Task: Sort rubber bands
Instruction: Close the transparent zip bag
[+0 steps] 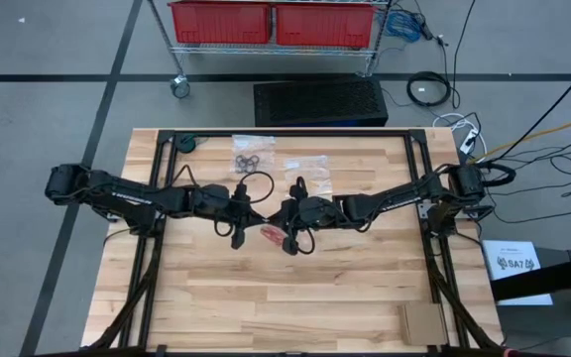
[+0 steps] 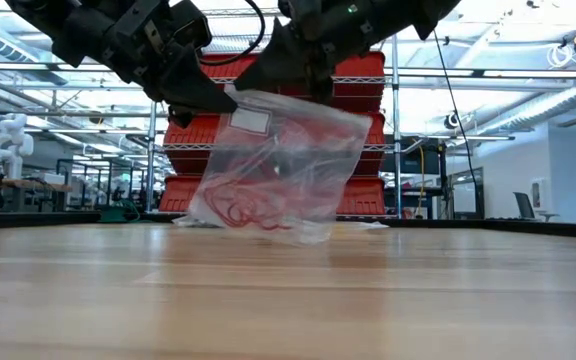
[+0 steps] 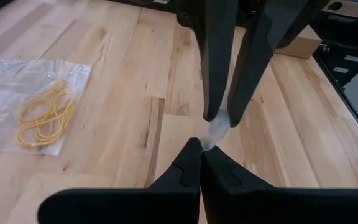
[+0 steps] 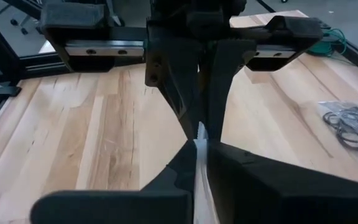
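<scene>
A clear plastic bag with red rubber bands in its lower end hangs between my two grippers above the table's middle. My left gripper and my right gripper are both shut on its upper edge, fingertips almost meeting. In the high view the bag shows between them. A bag of black bands and a bag of yellowish bands lie flat near the table's far edge. My left gripper pinches the bag's upper edge between its two fingertips, coming from the table's left and slanting down. The bag hangs below, tilted. My right gripper pinches the same upper edge between its fingertips, coming from the table's right, right beside the left fingers. Whether the bag's lower corner touches the table, I cannot tell.
A black frame runs round the table's far part and sides. A flat cardboard piece lies at the near right corner, and a small green thing at the far left. Bare wood stretches toward the near edge.
</scene>
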### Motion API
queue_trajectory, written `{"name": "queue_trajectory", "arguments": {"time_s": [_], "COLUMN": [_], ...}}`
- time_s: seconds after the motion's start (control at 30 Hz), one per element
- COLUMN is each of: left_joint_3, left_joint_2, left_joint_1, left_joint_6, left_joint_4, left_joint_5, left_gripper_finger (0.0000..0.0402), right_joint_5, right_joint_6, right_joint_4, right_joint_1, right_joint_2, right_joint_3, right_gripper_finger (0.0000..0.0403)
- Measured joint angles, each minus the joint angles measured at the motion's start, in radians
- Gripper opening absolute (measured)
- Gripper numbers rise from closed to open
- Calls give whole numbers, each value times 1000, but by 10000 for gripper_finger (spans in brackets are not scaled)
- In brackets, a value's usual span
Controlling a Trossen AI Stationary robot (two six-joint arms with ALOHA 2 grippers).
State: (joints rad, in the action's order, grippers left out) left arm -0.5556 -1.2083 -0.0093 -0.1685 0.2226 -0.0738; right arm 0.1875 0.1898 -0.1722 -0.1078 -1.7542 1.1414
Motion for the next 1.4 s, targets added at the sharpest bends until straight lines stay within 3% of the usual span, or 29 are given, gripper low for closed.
{"name": "queue_trajectory", "arguments": {"time_s": [0.73,1.13,1.4], "left_joint_3": [0,0,0], "left_joint_2": [0,0,0], "left_joint_1": [0,0,0], "left_joint_6": [-7,-8,-9], "left_joint_4": [-21,-21,-21], "left_joint_5": [0,0,0], "left_gripper_finger": [0,0,0], "right_joint_5": [3,-9,-34], "right_joint_6": [27,34,34], "right_joint_4": [153,140,141], "right_joint_1": [0,0,0], "right_joint_2": [2,39,35], "right_joint_3": [0,26,46], "right_gripper_finger": [2,115,134]}}
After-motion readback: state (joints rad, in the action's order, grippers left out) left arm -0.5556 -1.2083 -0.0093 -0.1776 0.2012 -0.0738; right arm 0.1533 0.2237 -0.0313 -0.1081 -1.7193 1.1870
